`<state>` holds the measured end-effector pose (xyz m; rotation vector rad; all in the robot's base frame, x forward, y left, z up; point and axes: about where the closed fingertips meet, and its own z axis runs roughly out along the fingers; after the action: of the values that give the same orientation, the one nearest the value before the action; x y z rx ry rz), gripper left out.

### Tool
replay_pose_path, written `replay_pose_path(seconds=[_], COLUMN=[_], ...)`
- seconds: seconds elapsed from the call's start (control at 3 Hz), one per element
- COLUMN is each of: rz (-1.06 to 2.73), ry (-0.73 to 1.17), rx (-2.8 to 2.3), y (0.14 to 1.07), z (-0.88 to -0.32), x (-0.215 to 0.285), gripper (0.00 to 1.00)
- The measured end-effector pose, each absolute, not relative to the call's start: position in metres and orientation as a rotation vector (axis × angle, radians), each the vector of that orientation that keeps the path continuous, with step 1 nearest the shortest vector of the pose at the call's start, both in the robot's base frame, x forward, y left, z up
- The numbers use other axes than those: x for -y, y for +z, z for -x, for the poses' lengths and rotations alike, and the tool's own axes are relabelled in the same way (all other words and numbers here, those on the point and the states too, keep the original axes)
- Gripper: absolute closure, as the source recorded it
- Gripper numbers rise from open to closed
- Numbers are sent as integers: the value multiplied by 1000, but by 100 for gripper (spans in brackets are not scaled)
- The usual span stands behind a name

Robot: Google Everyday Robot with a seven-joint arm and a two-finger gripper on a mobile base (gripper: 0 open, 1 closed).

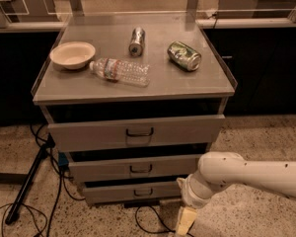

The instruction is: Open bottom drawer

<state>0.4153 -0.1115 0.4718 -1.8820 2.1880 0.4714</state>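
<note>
arm (256, 174) showing as a smooth white rounded shell | swelling into a bulbous joint | carrying a few small dark specks along its length | narrowing to a white ringed collar | ending in a pale cream gripper (184, 221), hanging just below and right of the bottom drawer (133, 191)

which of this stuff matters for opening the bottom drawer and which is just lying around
For the job: bottom drawer, lowest of three; hand, near the floor by its right end.
Just lying about: bowl, water bottle, silver can, green can, all on the cabinet top.
</note>
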Motion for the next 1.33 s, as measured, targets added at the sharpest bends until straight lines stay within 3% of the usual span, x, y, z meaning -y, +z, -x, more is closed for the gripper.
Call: replay_pose_path(seconds=[0.67,1.33], rz=[1868,1744], ry=[520,674], rx=[-2202,-2204], y=[452,376], z=[-411,-437], x=[109,82], gripper=[0,0])
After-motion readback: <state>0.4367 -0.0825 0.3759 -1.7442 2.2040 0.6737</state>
